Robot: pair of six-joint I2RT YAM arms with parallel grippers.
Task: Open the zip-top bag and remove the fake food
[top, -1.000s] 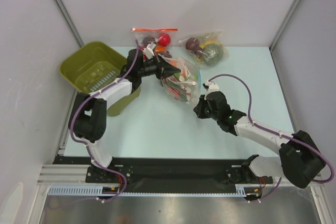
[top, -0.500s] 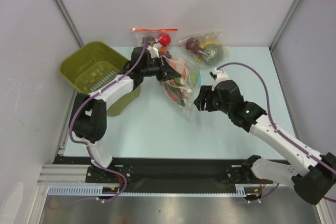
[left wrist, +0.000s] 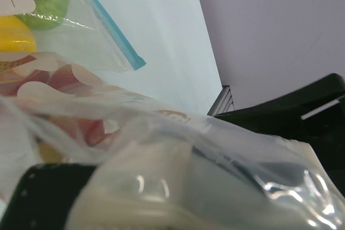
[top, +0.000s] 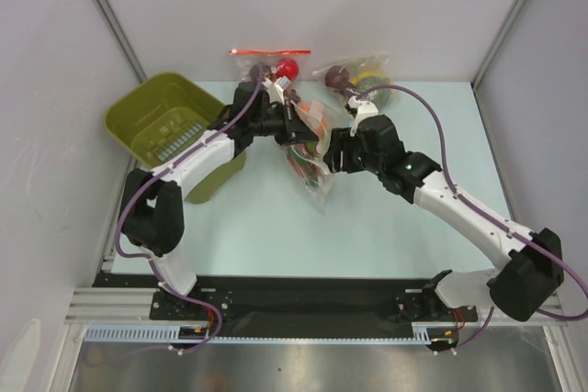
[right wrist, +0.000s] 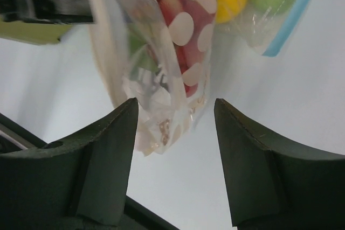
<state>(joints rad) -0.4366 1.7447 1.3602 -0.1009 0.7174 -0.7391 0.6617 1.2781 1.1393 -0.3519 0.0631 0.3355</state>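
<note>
The zip-top bag [top: 310, 161], clear plastic with whitish round dots, hangs from my left gripper [top: 292, 126], which is shut on its upper edge. In the left wrist view the bag's plastic [left wrist: 161, 133] drapes over the fingers and hides them. The fake food [right wrist: 182, 52], small red pieces with a little green, shows inside the bag. My right gripper [top: 329, 155] is open just right of the bag. In the right wrist view the gripper [right wrist: 175, 106] has the bag's lower end [right wrist: 161, 117] just ahead of its fingertips, with nothing held.
An olive green bin [top: 147, 107] stands at the left. A clear bag with a red zip strip [top: 268, 63] and a bag of round fruit [top: 363, 80] lie at the back. The fruit bag's blue strip [right wrist: 294, 20] is close behind the held bag.
My right gripper has opened and swung up and left to the bag's side. The left gripper has stayed nearly in place, and the bag hangs narrower.
</note>
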